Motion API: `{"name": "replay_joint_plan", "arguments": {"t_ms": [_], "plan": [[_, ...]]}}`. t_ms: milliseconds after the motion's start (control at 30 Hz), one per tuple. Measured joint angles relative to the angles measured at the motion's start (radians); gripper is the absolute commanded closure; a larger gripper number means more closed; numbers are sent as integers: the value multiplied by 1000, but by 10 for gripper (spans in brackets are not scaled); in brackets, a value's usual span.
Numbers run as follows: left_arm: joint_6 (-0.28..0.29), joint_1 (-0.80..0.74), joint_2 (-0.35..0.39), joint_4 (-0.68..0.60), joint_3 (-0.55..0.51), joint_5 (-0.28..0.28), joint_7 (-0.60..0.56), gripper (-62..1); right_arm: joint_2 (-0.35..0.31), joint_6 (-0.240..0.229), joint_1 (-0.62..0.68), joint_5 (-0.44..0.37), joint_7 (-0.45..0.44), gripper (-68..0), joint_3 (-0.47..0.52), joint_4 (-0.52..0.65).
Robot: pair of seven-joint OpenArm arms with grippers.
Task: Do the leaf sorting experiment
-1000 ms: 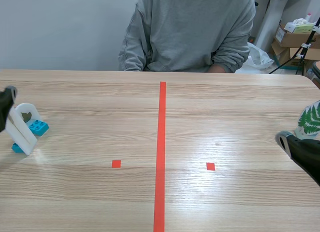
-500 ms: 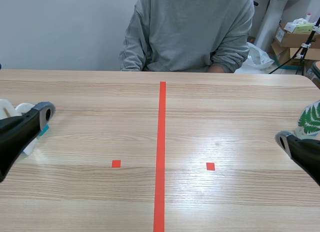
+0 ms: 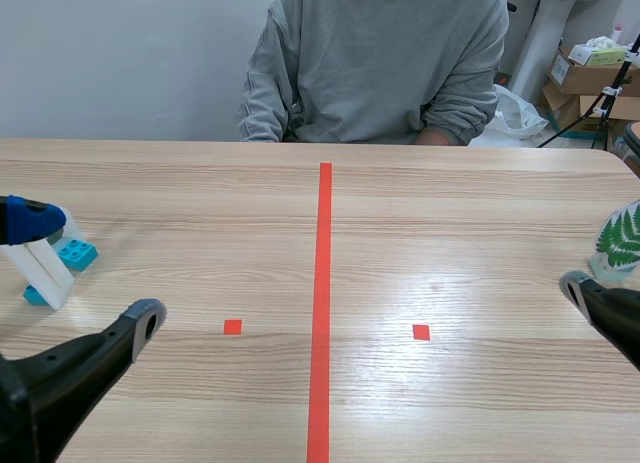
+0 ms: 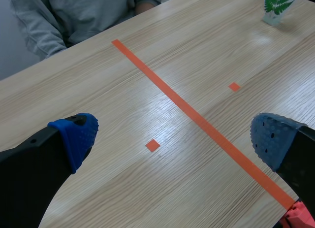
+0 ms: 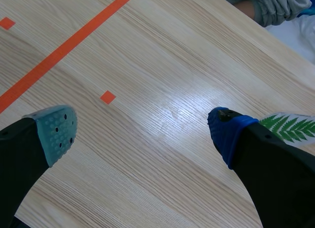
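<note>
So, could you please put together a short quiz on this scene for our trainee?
1. True or false: the left gripper is shut.
2. Fill in: the blue blocks lie beside a white ____.
3. Pick one: the fern card stands (A) beside the right gripper, (B) between the left gripper's fingers, (C) beside the blue blocks.

Key
1. False: its fingers stand apart with nothing between them.
2. Stand.
3. A.
</note>
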State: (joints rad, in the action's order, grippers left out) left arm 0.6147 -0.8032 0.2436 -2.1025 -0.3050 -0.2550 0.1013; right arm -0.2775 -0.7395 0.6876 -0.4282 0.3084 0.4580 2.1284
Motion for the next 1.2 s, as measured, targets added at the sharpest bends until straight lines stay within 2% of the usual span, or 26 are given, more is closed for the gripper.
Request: {"name": "replay_joint_plan", "arguments": {"t_ms": [100, 167, 267, 500, 633, 1200], "plan": [[-11, 1, 0, 10, 41, 12, -27, -623, 0, 0, 0, 3, -95, -543, 0, -57], [-23, 3, 0, 26, 71, 55, -47, -623, 0, 0, 0, 6, -155, -543, 0, -104], [-40, 3, 0, 66, 91, 73, -81, -623, 0, 0, 0, 10, -196, -543, 0, -160], [-105, 3, -6, 162, 94, 74, -160, -623, 0, 2, 11, 18, -225, -542, -2, -211], [-109, 3, -14, 171, 94, 79, -211, -623, 0, 2, 11, 18, -225, -542, -14, -211], [-115, 3, -27, 170, 94, 79, -195, -623, 0, 2, 11, 18, -225, -543, -15, -211]]}}
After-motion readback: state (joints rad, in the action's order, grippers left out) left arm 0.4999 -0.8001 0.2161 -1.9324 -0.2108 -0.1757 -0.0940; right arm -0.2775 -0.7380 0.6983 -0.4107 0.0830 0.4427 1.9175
